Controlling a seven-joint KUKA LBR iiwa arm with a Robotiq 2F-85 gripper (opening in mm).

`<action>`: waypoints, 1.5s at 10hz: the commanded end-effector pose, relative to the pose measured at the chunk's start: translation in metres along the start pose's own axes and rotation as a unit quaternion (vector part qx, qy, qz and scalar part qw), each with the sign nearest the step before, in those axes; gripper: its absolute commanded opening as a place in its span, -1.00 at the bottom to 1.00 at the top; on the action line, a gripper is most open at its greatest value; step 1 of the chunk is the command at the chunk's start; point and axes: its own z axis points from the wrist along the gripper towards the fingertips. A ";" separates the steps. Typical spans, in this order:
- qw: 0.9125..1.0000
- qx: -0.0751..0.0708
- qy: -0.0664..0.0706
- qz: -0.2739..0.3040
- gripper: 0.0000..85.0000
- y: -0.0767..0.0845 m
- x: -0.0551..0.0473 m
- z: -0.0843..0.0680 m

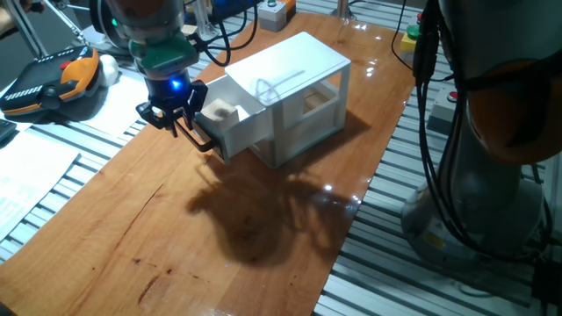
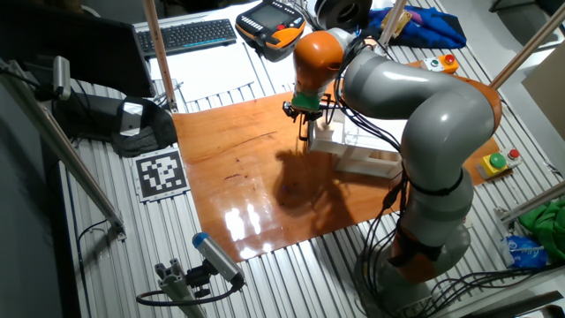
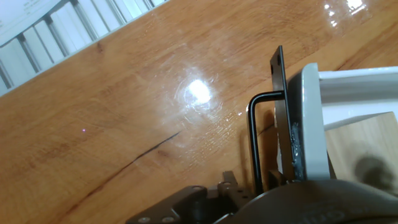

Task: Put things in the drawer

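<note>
The white cabinet (image 1: 303, 92) stands on the wooden table (image 1: 176, 237). Its upper drawer (image 1: 237, 132) is pulled out, with its black bar handle (image 1: 204, 142) toward the table's middle. A small pale wooden cube (image 1: 219, 111) lies inside the drawer; it also shows in the hand view (image 3: 364, 146). My gripper (image 1: 182, 123) hangs right at the drawer's front, over the handle, and looks open and empty. In the hand view a thin dark finger (image 3: 278, 106) stands between the handle (image 3: 253, 143) and the drawer front (image 3: 308, 118). The other fixed view shows the gripper (image 2: 305, 132) at the cabinet (image 2: 357, 150).
A teach pendant (image 1: 53, 83) and papers (image 1: 26, 175) lie left of the table. A button box (image 1: 408, 37) sits at the far edge. The arm's base (image 2: 424, 238) stands at the table's side. A printed marker tag (image 2: 163, 172) lies beside the table.
</note>
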 end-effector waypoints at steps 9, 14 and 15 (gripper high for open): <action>1.000 0.008 -0.008 -0.008 -0.20 -0.001 0.002 0.007; 1.000 0.012 -0.012 -0.009 -0.60 0.000 0.002 0.008; 1.000 0.013 -0.012 -0.009 -0.60 -0.001 0.002 0.008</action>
